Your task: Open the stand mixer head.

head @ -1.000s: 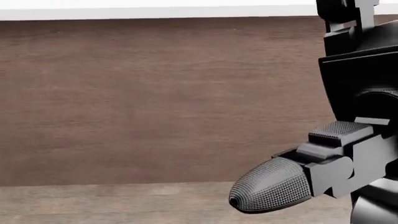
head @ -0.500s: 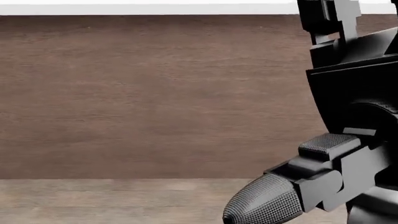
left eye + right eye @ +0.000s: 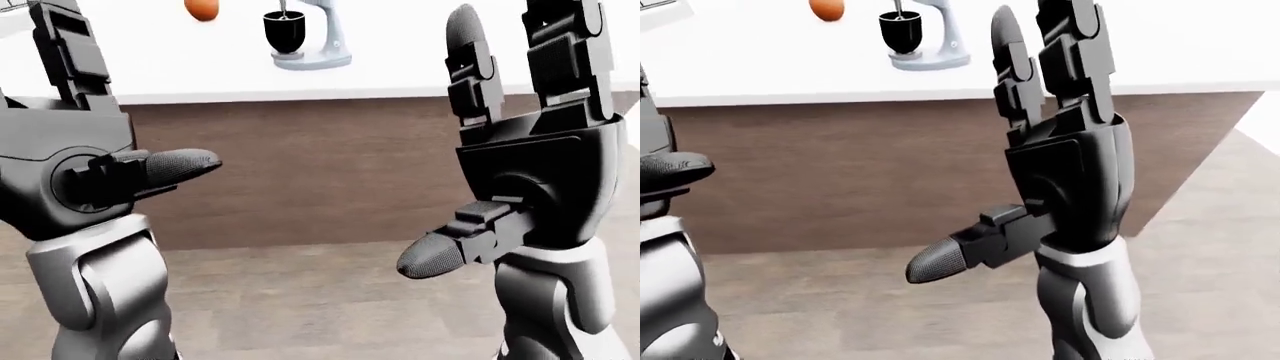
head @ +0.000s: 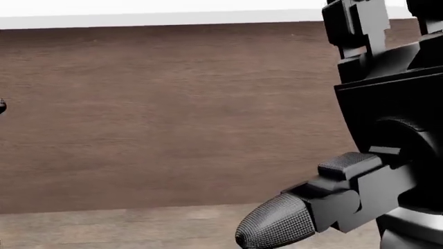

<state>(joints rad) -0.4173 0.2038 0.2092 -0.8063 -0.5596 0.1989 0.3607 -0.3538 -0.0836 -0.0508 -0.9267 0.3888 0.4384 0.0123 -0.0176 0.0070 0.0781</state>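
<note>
The pale stand mixer [image 3: 325,34] stands on the white counter top [image 3: 420,67] at the top of the left-eye view, its head down over a black bowl [image 3: 285,31]. Both hands are raised well below and short of it, palms facing each other, touching nothing. My left hand [image 3: 130,86] is open, fingers upright, thumb [image 3: 185,165] pointing right. My right hand [image 3: 460,142] is open, fingers upright, thumb [image 3: 435,255] pointing left. The right hand also fills the right of the head view [image 4: 388,129]; the mixer does not show there.
An orange round object [image 3: 201,7] lies on the counter left of the mixer. The counter's brown wood side [image 3: 320,172] faces me, with wood floor [image 3: 300,300] below it. The counter's corner shows at the right of the right-eye view [image 3: 1250,97].
In the head view my right hand has shifted left and looms larger. The counter edge has bobbed slightly, so the camera moved. My left thumb tip now shows at the left edge.
</note>
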